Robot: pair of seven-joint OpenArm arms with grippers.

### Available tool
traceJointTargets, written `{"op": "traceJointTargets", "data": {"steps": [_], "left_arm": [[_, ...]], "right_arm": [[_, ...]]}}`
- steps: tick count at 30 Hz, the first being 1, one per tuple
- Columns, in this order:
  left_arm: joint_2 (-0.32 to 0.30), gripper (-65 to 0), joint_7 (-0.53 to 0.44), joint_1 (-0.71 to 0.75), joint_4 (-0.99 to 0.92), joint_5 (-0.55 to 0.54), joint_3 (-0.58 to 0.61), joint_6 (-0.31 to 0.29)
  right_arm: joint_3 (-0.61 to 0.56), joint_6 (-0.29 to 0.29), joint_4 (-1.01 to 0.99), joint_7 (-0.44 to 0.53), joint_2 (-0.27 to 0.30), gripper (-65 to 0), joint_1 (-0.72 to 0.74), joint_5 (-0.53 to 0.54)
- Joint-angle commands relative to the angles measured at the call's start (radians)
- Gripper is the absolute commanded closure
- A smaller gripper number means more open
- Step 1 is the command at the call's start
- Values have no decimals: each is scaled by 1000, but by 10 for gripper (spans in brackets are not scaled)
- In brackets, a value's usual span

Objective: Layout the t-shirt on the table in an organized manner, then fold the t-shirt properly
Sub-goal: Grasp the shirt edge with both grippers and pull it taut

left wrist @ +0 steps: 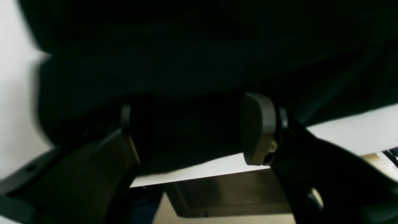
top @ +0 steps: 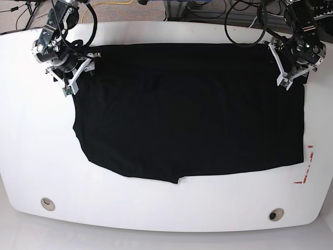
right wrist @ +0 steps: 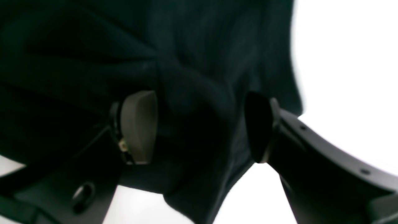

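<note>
The black t-shirt (top: 187, 109) lies spread wide over the white table (top: 156, 213), its lower hem uneven and curving up at the left. My left gripper (top: 291, 70) sits at the shirt's far right corner. In the left wrist view it (left wrist: 191, 124) stands open, the fingers (left wrist: 258, 127) wide apart with black cloth (left wrist: 186, 62) between and beyond them. My right gripper (top: 75, 73) is at the shirt's far left corner. Up close it (right wrist: 199, 127) is open, with a raised fold of the cloth (right wrist: 189, 93) standing between its pads (right wrist: 138, 127).
A red tape corner (top: 307, 166) marks the table at the right, beside the shirt's edge. Two round grommet holes (top: 47, 203) (top: 276, 214) sit near the front edge. Cables and gear lie beyond the far edge. A dark box (left wrist: 230, 193) shows below the table edge.
</note>
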Motion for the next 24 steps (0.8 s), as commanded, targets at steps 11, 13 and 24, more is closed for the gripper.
{"op": "traceJointTargets", "data": {"steps": [11, 13, 24], "left_arm": [[-40, -379, -82, 70, -58, -4, -5, -1], [-40, -379, -103, 93, -58, -4, -5, -1], [-54, -379, -117, 204, -38, -7, -5, -1]], "right_arm": [[1, -1, -75, 125, 36, -401, -78, 8], [-1, -1, -70, 127, 42, -401, -93, 11], [-1, -1, 65, 125, 42, -401, -202, 10]]}}
